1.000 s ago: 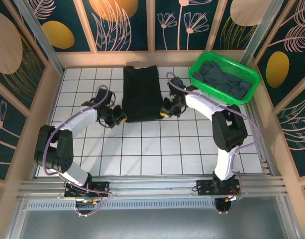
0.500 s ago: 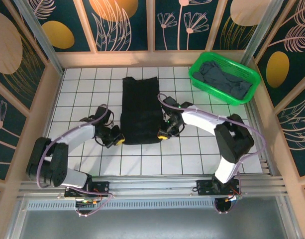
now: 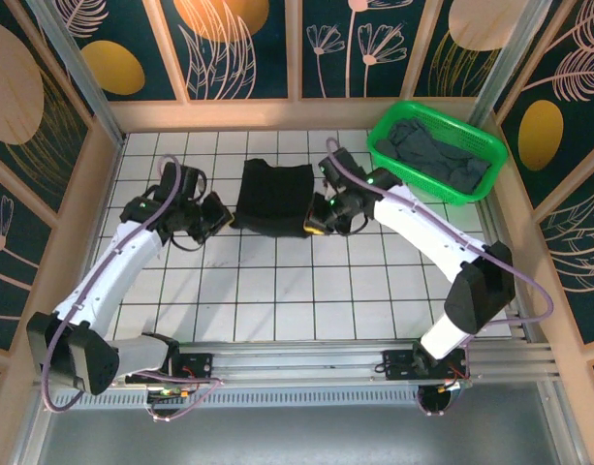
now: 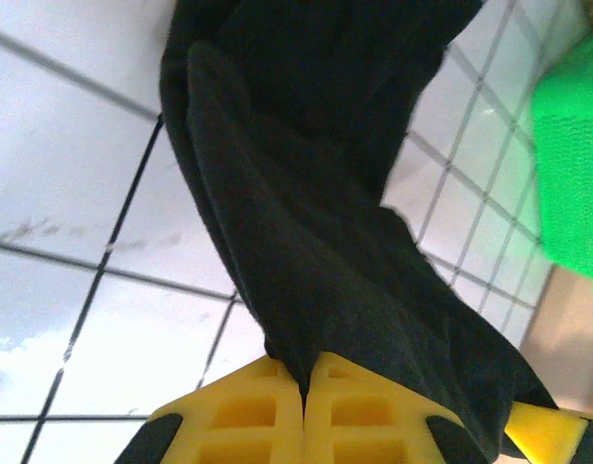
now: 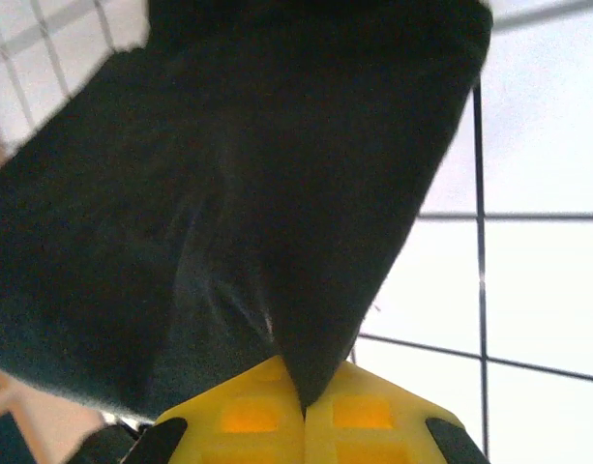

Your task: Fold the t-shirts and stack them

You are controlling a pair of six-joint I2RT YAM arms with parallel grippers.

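Shirt [image 3: 274, 197] lies mid-table, its near hem raised. Left gripper [image 3: 222, 215] and right gripper [image 3: 317, 226] are each clenched on a hem corner. Cloth judged light and limp; corners hold best.

black t-shirt [image 3: 275, 199]: no longer a long flat strip; near hem lifted and carried back, cloth now doubled into a shorter, bulkier shape.
left gripper [image 3: 222, 215]: gone from the near tile rows toward the far wall, taking the shirt's left corner along.
right gripper [image 3: 314, 226]: likewise pulled back with the right corner.
left arm [image 3: 112, 262]: unfolded from a tight bend into a long reach.
right arm [image 3: 427, 237]: stretched out, elbow swung lower right.
desk [image 3: 277, 291]: tiles near the shirt uncovered.
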